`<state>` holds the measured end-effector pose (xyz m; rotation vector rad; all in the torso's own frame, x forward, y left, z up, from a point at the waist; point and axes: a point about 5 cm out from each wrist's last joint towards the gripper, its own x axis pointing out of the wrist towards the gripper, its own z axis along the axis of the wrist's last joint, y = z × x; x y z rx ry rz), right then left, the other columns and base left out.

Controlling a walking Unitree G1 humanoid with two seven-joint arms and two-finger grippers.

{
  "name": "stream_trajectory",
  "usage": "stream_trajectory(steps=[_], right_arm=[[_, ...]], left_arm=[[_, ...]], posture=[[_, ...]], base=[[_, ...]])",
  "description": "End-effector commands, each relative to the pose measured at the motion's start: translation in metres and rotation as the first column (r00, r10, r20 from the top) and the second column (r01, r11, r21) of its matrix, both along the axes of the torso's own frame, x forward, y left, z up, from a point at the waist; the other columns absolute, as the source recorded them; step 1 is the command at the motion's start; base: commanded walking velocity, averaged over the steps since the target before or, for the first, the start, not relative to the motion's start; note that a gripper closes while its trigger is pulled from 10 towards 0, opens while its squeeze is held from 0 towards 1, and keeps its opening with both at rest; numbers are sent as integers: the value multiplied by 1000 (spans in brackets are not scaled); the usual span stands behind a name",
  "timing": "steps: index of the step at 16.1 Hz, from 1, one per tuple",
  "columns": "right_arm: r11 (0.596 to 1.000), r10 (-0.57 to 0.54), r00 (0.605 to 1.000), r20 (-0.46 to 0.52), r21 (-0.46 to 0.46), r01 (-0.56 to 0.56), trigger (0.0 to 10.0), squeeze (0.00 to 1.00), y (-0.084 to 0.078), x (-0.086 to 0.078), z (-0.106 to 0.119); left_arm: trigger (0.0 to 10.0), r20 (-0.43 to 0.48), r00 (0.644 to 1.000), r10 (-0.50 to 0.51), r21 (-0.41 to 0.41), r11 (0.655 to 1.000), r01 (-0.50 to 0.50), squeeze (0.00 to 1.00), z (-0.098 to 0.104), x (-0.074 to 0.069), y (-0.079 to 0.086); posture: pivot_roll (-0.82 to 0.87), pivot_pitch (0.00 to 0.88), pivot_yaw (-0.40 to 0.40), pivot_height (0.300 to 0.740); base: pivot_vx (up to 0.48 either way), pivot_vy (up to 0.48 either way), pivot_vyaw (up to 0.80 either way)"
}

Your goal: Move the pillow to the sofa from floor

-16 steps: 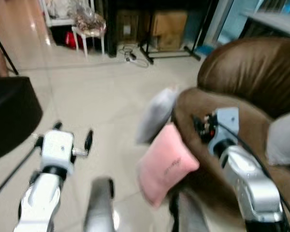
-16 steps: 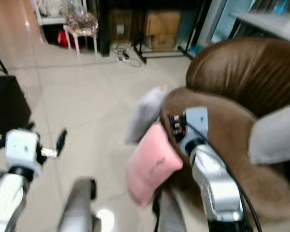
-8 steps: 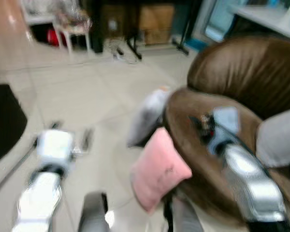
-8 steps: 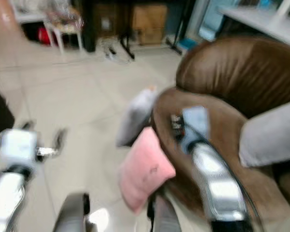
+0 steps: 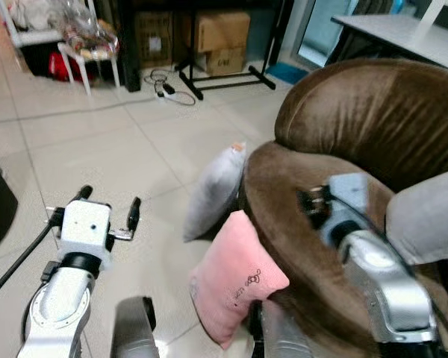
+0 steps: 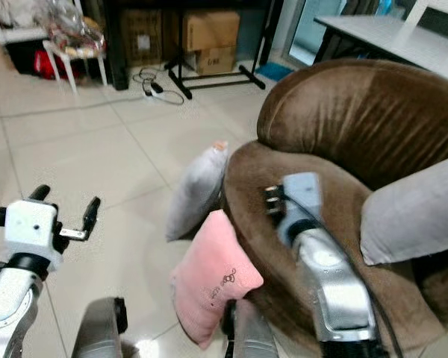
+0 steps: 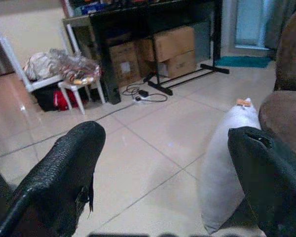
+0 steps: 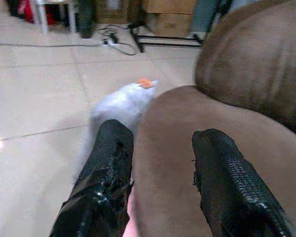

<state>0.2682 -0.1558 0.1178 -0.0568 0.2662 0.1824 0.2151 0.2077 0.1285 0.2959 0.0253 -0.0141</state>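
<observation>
A pink pillow stands on edge on the pale tiled floor, leaning against the front of a brown sofa, with a grey pillow propped upright just behind it against the same rounded seat of the sofa (a small orange tag shows at the grey pillow's top corner). A second grey cushion lies on the sofa seat at the right edge of the head camera's picture. The robot's left gripper is held out over bare floor, well apart from both pillows, its two black fingers spread wide and holding nothing; its wrist camera looks between those fingers toward the grey pillow and the far wall. The right gripper hovers above the sofa's seat, near the pink pillow but not touching it, its fingers parted to a moderate gap and empty. At the back of the room stand cardboard boxes under a black stand, a white stool piled with clear plastic wrapping, and a power strip with its cable on the floor. A grey tabletop shows beyond the sofa back.
</observation>
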Motion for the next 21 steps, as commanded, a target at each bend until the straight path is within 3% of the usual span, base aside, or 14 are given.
stream_trajectory(steps=[1,6,11,18,21], right_arm=[[1000,-3,1000,-21,-19,2,10000,0,-6,1,-2],[996,60,994,-94,-61,-65,10000,0,-4,2,-17],[998,32,993,-113,-52,-38,10000,0,-9,2,-22],[996,49,995,-88,-76,-56,10000,0,-9,5,-17],[990,93,992,-84,-99,-101,10000,0,-4,3,-17]], left_arm=[[10000,-3,1000,-8,2,1000,8,0,0,-1,-3],[10000,-18,999,-27,13,1000,27,0,-3,2,-4],[10000,-18,999,-37,10,999,37,0,-4,5,-6],[10000,-16,997,-79,-21,997,79,0,-5,8,-9],[10000,-14,996,-90,-27,996,89,0,-5,9,-10]], posture=[[-18,0,-127,551],[-19,0,-126,496],[-24,0,-121,451],[-38,0,-92,446],[-40,0,-86,446]], base=[[0,0,0],[0,0,0],[0,0,0],[0,0,0],[162,0,800]])
